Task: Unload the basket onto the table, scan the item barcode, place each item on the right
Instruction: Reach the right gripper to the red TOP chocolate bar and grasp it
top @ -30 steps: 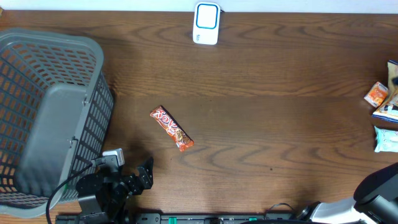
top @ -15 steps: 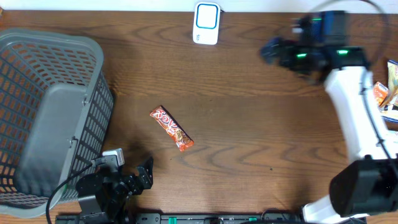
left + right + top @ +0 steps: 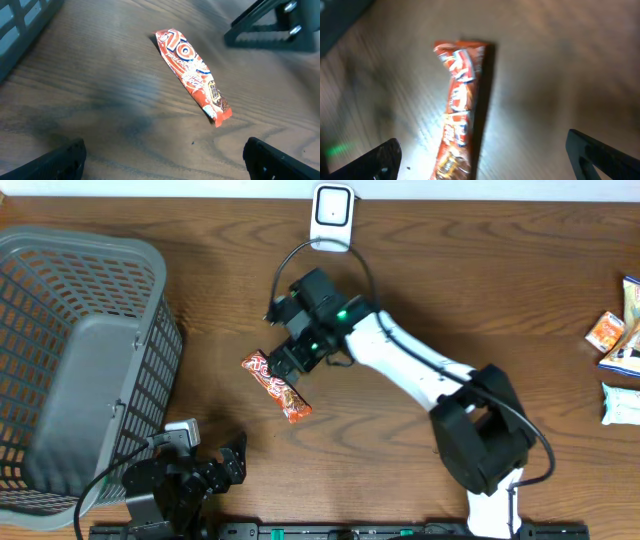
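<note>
The item, a red-orange candy bar, lies diagonally on the wooden table left of centre. My right gripper hovers over its upper end, open, with nothing between its fingers. In the right wrist view the bar lies lengthwise below, between the spread fingertips, blurred by motion. My left gripper rests open near the front edge, and its camera sees the bar ahead with the right gripper's fingers above it. The white scanner stands at the table's back edge. No barcode shows.
A large grey plastic basket fills the left side of the table. Several snack packets lie at the far right edge. The right arm stretches diagonally across the middle of the table.
The right arm has swung from the far right, across the back of the table, down over the candy bar. The left arm and the bar have not moved.
</note>
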You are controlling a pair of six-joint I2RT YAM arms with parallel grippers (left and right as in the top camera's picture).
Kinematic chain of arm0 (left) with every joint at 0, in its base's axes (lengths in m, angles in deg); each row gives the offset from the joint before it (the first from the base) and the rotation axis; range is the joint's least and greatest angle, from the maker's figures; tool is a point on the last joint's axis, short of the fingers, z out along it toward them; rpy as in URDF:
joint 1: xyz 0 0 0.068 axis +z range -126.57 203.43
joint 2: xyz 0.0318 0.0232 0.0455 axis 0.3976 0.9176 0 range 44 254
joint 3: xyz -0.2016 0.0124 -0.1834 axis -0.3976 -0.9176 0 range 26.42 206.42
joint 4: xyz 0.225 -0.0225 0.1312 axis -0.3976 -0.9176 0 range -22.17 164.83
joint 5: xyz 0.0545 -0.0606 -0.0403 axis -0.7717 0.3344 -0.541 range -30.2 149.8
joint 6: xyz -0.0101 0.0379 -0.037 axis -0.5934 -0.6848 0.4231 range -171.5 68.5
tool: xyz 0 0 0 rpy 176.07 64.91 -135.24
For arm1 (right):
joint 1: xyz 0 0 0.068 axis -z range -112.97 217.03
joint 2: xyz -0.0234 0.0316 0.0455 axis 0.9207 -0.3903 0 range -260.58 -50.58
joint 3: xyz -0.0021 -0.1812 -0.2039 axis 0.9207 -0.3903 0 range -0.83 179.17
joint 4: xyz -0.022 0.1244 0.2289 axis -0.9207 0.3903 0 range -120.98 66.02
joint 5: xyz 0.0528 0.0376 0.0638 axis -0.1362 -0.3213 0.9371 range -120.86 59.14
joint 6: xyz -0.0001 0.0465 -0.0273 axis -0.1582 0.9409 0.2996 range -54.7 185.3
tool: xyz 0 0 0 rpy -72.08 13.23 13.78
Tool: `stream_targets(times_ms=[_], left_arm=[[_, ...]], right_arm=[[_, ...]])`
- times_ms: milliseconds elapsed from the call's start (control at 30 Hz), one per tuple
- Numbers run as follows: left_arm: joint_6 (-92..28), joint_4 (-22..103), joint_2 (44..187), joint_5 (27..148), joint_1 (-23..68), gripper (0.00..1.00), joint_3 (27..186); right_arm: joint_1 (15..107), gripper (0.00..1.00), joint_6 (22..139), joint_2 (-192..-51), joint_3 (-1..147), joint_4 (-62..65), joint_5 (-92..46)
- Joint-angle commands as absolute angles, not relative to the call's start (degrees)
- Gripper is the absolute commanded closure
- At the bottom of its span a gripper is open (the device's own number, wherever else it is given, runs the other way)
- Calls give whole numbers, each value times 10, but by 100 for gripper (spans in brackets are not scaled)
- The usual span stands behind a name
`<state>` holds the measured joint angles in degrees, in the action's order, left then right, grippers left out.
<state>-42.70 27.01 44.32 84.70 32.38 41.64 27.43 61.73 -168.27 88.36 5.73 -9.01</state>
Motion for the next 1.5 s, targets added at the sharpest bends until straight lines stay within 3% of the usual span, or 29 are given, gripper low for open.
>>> stream_targets(times_ms=[0, 167, 267, 433, 633, 833, 1133, 1367, 1467], left_arm=[[-426, 269, 442, 844, 325, 2, 415], [-426, 269, 442, 844, 325, 2, 415], [-426, 269, 442, 844, 325, 2, 415], [-426, 269, 442, 844, 325, 2, 415], [-426, 269, 442, 844, 325, 2, 415], [-426, 269, 442, 844, 325, 2, 415], [-426, 269, 442, 844, 325, 2, 415], [-426, 269, 442, 844, 325, 2, 415], [-426, 269, 442, 844, 325, 2, 415]], right_arm=[[243, 1, 594, -1700, 889, 53, -157], [215, 1, 594, -1724, 889, 60, -191], [193, 9, 600, -1737, 889, 55, -249], [158, 12, 663, -1750, 889, 40, -393], [136, 19, 670, -1768, 889, 26, -417], [122, 43, 670, -1787, 889, 25, -417], [119, 96, 746, -1814, 888, 46, -481], [150, 99, 744, -1812, 903, 91, -396], [186, 99, 705, -1811, 936, 157, -255]])
